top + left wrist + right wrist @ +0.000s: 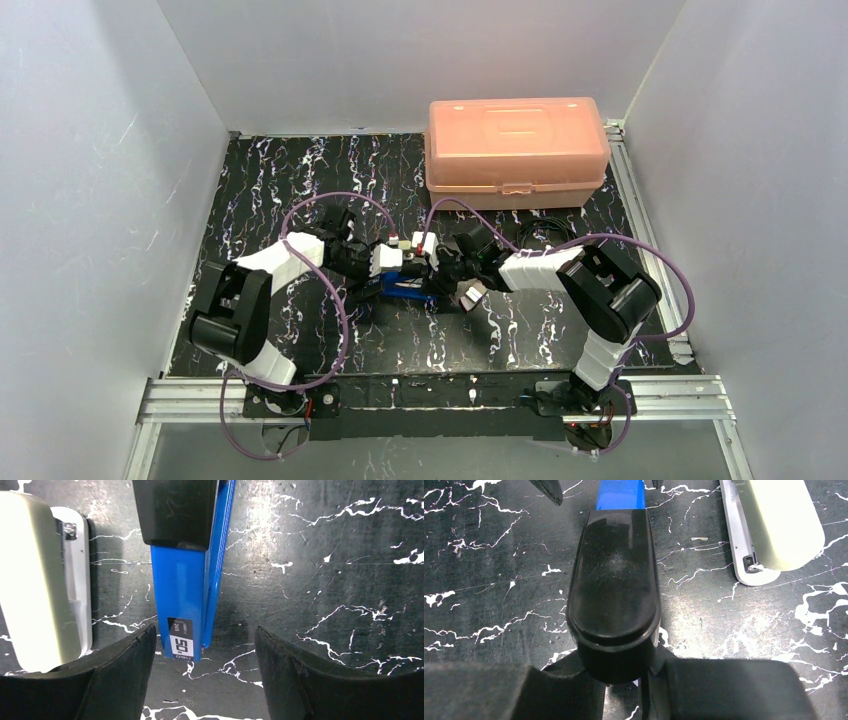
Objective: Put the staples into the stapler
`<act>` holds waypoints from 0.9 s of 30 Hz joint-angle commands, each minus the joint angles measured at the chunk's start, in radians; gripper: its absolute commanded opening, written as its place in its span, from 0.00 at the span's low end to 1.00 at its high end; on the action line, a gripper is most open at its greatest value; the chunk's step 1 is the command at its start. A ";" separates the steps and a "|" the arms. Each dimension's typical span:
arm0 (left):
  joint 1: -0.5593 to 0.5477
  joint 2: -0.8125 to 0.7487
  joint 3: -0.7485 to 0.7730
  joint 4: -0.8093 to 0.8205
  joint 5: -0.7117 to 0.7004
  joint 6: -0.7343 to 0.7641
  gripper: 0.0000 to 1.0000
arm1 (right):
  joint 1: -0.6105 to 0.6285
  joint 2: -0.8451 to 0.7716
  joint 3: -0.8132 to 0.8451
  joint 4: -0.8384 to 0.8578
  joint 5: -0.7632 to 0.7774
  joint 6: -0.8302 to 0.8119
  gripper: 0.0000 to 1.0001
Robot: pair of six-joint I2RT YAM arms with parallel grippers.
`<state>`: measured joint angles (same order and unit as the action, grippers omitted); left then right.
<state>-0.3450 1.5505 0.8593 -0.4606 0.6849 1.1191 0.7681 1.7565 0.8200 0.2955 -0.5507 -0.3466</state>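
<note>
The stapler [405,284] lies on the table [270,190] between the two grippers, which face each other along its length. One end reaches into the gap of the left gripper [205,642], whose fingers [125,670] stand apart on either side of it without touching. The opposite end sits between the fingers of the right gripper [626,675], both pressed against it. A rounded object [40,580] lies just beside the stapler and parallel to it, to the left gripper's left and ahead of the right gripper on its right. A lidded case [515,150] stands well beyond both grippers at the table's far edge, toward the right arm's side.
</note>
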 commanded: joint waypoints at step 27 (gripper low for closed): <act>-0.042 0.087 0.081 0.009 0.021 0.028 0.58 | -0.046 -0.109 0.105 -0.332 0.012 -0.090 0.72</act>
<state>-0.3733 1.6493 0.9394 -0.4412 0.6884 1.1339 0.7391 1.7031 0.8761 0.0338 -0.5201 -0.4114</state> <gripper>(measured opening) 0.596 0.713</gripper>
